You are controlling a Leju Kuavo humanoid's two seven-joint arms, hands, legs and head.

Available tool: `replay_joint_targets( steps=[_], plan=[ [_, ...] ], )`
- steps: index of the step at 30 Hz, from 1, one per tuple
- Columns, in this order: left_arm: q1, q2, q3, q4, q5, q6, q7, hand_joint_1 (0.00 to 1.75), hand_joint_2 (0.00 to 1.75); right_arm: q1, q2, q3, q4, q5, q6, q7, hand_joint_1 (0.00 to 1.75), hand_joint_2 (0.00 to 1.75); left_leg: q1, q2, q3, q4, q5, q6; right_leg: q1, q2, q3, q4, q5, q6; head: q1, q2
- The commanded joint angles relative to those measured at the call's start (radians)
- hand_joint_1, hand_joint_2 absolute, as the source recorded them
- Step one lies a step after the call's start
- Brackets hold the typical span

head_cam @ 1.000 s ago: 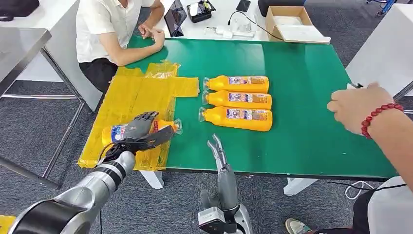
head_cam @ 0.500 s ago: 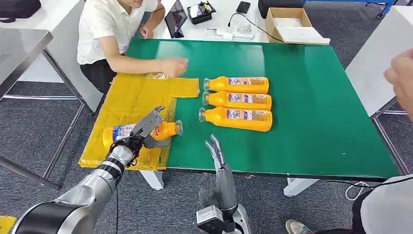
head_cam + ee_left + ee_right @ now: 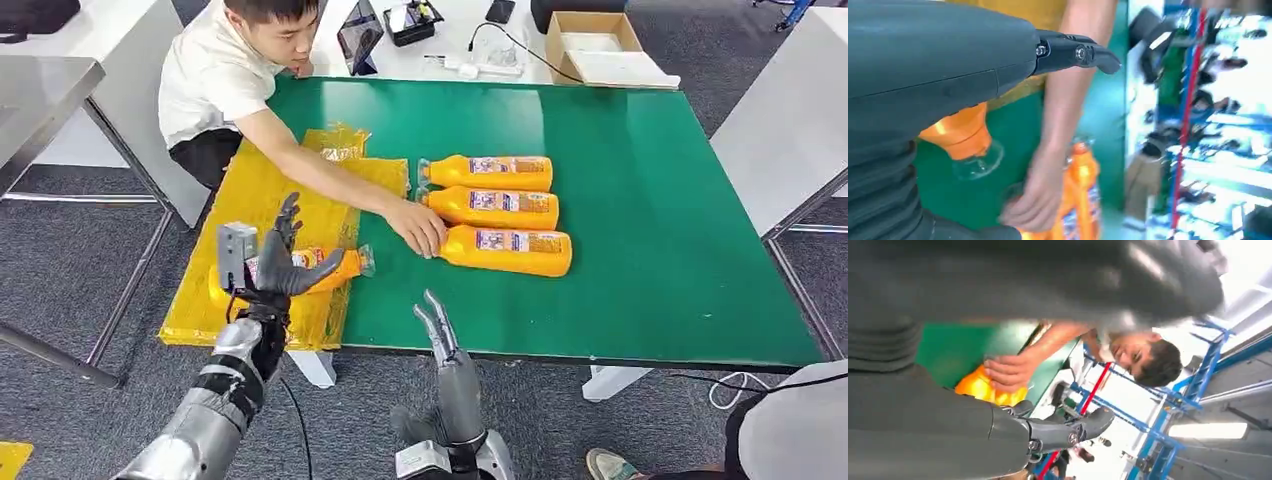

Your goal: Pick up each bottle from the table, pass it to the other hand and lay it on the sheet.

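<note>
Head view: left hand (image 3: pixel 270 262) was raised over the yellow sheet (image 3: pixel 262 205), fingers spread, holding nothing. An orange bottle (image 3: pixel 330 266) lay on its side on the sheet right behind that hand, clear cap toward the green table (image 3: pixel 640 200), label partly hidden by the fingers. Right hand (image 3: pixel 438 327) sat at the table's near edge, fingers straight and together, empty. Three more orange bottles lay side by side on the table, caps toward the sheet, printed labels up: far bottle (image 3: pixel 487 171), middle bottle (image 3: pixel 492 207), near bottle (image 3: pixel 510 250). A person's hand (image 3: pixel 418 226) covered the near bottle's cap end, arm reaching across the sheet.

Left wrist view: hand's grey cover and one dark finger (image 3: pixel 1075 51) extended, nothing in the grasp. Orange neck with clear cap (image 3: pixel 968 145) was just past the hand. The person's hand (image 3: pixel 1034 197) rested on another bottle (image 3: pixel 1082 200); blurred.

Right wrist view: grey cover plus one dark finger (image 3: pixel 1068 429) straight, no object held. The person's hand (image 3: pixel 1009 371) lay on an orange bottle (image 3: pixel 979 386).
</note>
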Motion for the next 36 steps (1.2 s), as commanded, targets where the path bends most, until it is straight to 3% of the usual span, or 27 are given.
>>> replay_joint_targets(
  steps=[1, 5, 8, 9, 10, 11, 13, 20, 21, 22, 25, 29, 36],
  plan=[
    [0.291, 0.087, -0.217, -0.548, 0.333, 0.047, 0.048, 0.0, 1.75, 0.057, -0.011, -0.376, -0.012, 0.183, -0.035, 0.01, 0.0, 1.75, 0.0, 0.003, 0.001, -0.001, -0.001, 0.0, 0.0, 0.002, 0.0, -0.001, 0.0, -0.001, 0.0, 0.0],
    [0.282, 0.091, -0.218, -0.537, 0.338, 0.05, 0.048, 0.0, 1.75, 0.057, -0.003, -0.38, -0.007, 0.185, -0.035, 0.004, 0.0, 1.75, 0.0, 0.001, 0.002, 0.0, -0.002, -0.001, 0.0, 0.0, 0.001, -0.001, -0.001, -0.002, 0.0, 0.0],
    [0.335, 0.101, -0.219, -0.611, 0.362, 0.036, 0.018, 0.0, 1.75, 0.04, 0.019, -0.548, 0.028, 0.405, -0.035, 0.085, 0.0, 1.75, 0.0, 0.002, 0.001, 0.0, -0.002, -0.001, 0.0, 0.001, 0.001, -0.001, -0.001, -0.002, 0.0, 0.0],
    [0.351, 0.103, -0.218, -0.629, 0.362, 0.036, 0.018, 0.0, 0.0, 0.016, 0.007, -0.588, 0.068, 0.503, -0.035, 0.136, 0.0, 1.75, -0.001, 0.002, 0.001, -0.001, -0.002, -0.001, 0.0, 0.001, 0.0, -0.001, 0.0, -0.001, -0.001, 0.0],
    [0.361, 0.106, -0.221, -0.638, 0.353, 0.037, 0.019, 0.0, 0.0, -0.004, 0.001, -0.629, 0.099, 0.565, -0.035, 0.139, 0.0, 1.75, 0.0, 0.004, 0.006, -0.001, -0.004, -0.002, 0.0, 0.002, 0.004, -0.001, -0.002, -0.003, 0.0, 0.0],
    [0.363, 0.108, -0.223, -0.637, 0.332, 0.045, 0.017, 0.0, 0.0, -0.031, -0.005, -0.66, 0.15, 0.6, -0.035, 0.15, 0.0, 1.75, -0.001, 0.003, 0.002, -0.002, -0.001, 0.0, 0.0, 0.002, 0.001, -0.002, 0.0, -0.001, -0.001, 0.0],
    [0.358, 0.105, -0.224, -0.622, 0.317, 0.056, 0.014, 0.0, 0.0, -0.068, -0.017, -0.685, 0.209, 0.596, -0.035, 0.139, 0.0, 1.75, 0.0, 0.002, 0.003, -0.002, -0.001, 0.0, 0.0, 0.001, 0.003, -0.003, 0.0, -0.001, 0.0, 0.0],
    [0.358, 0.105, -0.224, -0.622, 0.317, 0.056, 0.014, 0.0, 0.0, -0.068, -0.017, -0.685, 0.209, 0.596, -0.035, 0.139, 0.0, 1.75, 0.0, 0.002, 0.002, -0.001, -0.002, 0.0, 0.0, 0.001, 0.002, -0.002, 0.0, -0.001, 0.0, 0.0],
    [0.35, 0.101, -0.222, -0.611, 0.311, 0.062, 0.011, 0.0, 0.0, -0.065, -0.011, -0.693, 0.198, 0.685, -0.035, 0.189, 0.0, 1.75, 0.0, 0.003, 0.004, -0.001, -0.003, -0.001, 0.001, 0.002, 0.004, -0.002, -0.001, -0.002, 0.0, 0.0],
    [0.349, 0.103, -0.225, -0.608, 0.295, 0.068, 0.007, 0.0, 1.75, -0.092, -0.028, -0.681, 0.253, 0.729, -0.035, 0.248, 0.0, 1.75, 0.0, 0.002, 0.003, -0.001, -0.002, 0.0, 0.0, 0.001, 0.002, -0.002, -0.001, -0.001, 0.0, 0.0],
    [0.358, 0.107, -0.233, -0.599, 0.257, 0.076, -0.001, 0.0, 1.75, -0.191, -0.087, -0.657, 0.439, 0.719, -0.035, 0.303, 0.0, 1.75, 0.0, 0.003, 0.005, -0.001, -0.003, -0.001, 0.001, 0.002, 0.005, -0.002, -0.001, -0.002, 0.0, 0.0],
    [0.363, 0.105, -0.232, -0.603, 0.265, 0.077, -0.003, 0.0, 1.75, -0.243, -0.106, -0.64, 0.538, 0.726, -0.035, 0.324, 0.0, 1.75, 0.0, 0.003, 0.004, -0.002, -0.002, 0.0, 0.001, 0.002, 0.004, -0.003, 0.0, -0.001, 0.0, 0.0],
    [0.329, 0.093, -0.255, -0.567, 0.264, 0.076, 0.008, 0.0, 1.75, -0.363, -0.11, -0.58, 0.669, 0.874, -0.035, 0.464, 0.0, 1.75, -0.001, 0.002, 0.001, -0.001, -0.001, 0.0, 0.0, 0.001, 0.001, -0.001, 0.0, -0.001, -0.001, 0.0]
  ],
)
